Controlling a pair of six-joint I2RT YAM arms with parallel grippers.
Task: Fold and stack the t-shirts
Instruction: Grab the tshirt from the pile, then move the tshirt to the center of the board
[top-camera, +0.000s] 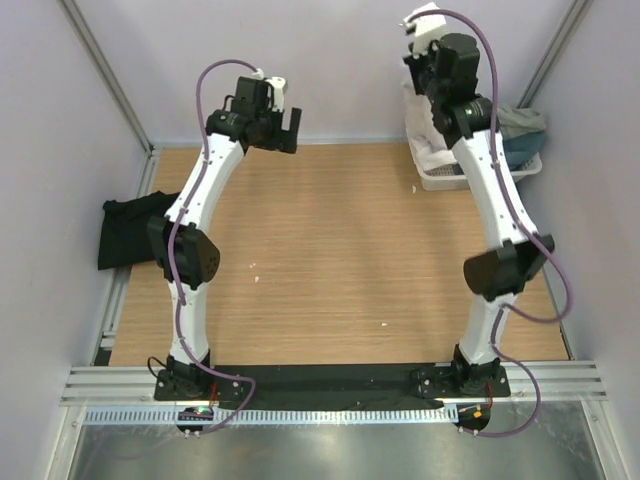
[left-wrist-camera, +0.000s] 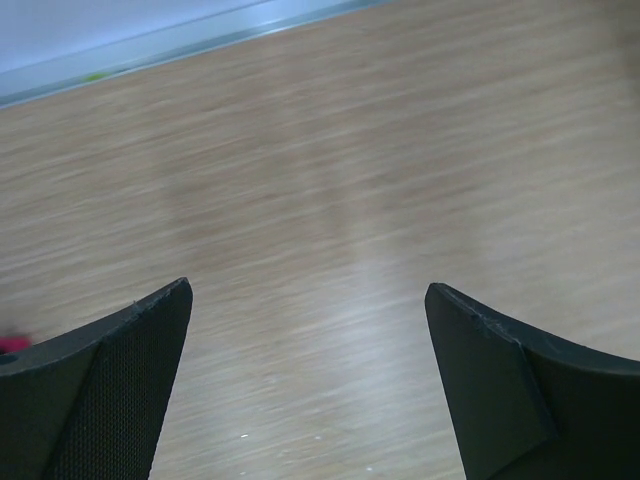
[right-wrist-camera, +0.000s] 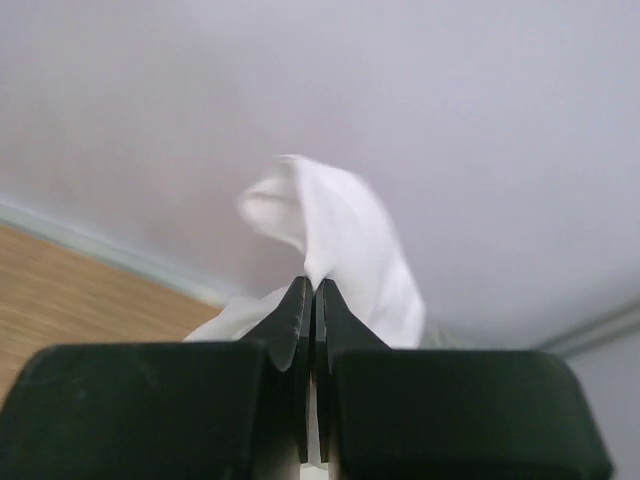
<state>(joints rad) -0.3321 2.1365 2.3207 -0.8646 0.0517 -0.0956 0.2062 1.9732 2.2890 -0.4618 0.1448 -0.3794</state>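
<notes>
Two grippers, left gripper (left-wrist-camera: 308, 290) and right gripper (right-wrist-camera: 312, 300), one table (top-camera: 330, 260), one basket (top-camera: 440, 182), four shirts, black shirt (top-camera: 130, 230), white shirt (right-wrist-camera: 350, 240), grey-green shirt (top-camera: 522, 120), teal shirt (top-camera: 525, 150).

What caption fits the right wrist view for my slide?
Right hand shut on a bunch of the white t-shirt, held up against the pale wall.

A light wood-grain tabletop (top-camera: 330, 260) filled the enclosure, hemmed by plain pale lilac walls (top-camera: 330, 70) with slim grey metal posts (top-camera: 107, 75) in the far corners. Aluminium rails (top-camera: 110, 385) and a black strip (top-camera: 330, 378) ran along its near edge, with a dull steel sheet (top-camera: 330, 452) below. Lighting was soft and even.
</notes>
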